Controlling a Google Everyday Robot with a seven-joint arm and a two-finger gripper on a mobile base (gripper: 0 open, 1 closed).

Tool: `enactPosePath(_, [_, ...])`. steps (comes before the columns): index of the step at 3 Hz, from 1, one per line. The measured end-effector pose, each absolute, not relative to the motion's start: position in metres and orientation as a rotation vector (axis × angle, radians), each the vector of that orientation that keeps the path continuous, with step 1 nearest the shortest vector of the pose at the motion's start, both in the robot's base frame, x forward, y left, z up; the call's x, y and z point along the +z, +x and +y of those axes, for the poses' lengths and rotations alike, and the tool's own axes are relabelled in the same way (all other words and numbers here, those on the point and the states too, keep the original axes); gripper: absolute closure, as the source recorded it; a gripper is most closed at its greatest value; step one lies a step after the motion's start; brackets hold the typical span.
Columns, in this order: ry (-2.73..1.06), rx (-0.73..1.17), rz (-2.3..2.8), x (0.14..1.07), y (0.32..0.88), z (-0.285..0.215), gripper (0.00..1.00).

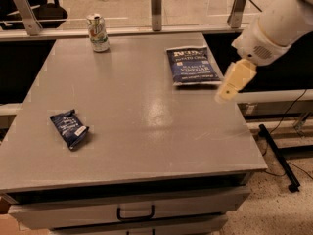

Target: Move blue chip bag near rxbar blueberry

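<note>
The blue chip bag (192,65) lies flat at the back right of the grey table (132,121), its white lettering facing up. The rxbar blueberry (69,129), a small dark-blue wrapper with a white label patch, lies near the table's front left, far from the bag. My gripper (233,82), cream-coloured on a white arm, hangs over the table's right edge, just right of and slightly in front of the bag, not touching it. It holds nothing that I can see.
A drink can (98,32) stands upright at the back left of the table. Metal posts (156,8) and a rail line the far edge. A drawer with a black handle (134,213) sits below the front edge. A black stand leg (279,155) lies on the floor at right.
</note>
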State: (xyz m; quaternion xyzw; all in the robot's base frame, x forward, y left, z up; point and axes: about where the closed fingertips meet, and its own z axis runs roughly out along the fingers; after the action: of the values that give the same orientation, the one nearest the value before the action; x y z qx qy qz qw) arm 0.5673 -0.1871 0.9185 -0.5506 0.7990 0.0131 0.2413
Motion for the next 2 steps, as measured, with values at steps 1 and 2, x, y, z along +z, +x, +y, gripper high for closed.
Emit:
enactPosePath(1, [-1.398, 0.133, 2.194, 0.888, 0.627, -0.173, 0.00])
enactPosePath(2, [-1.306, 0.214, 2.233, 0.856, 0.672, -0.165, 0.00])
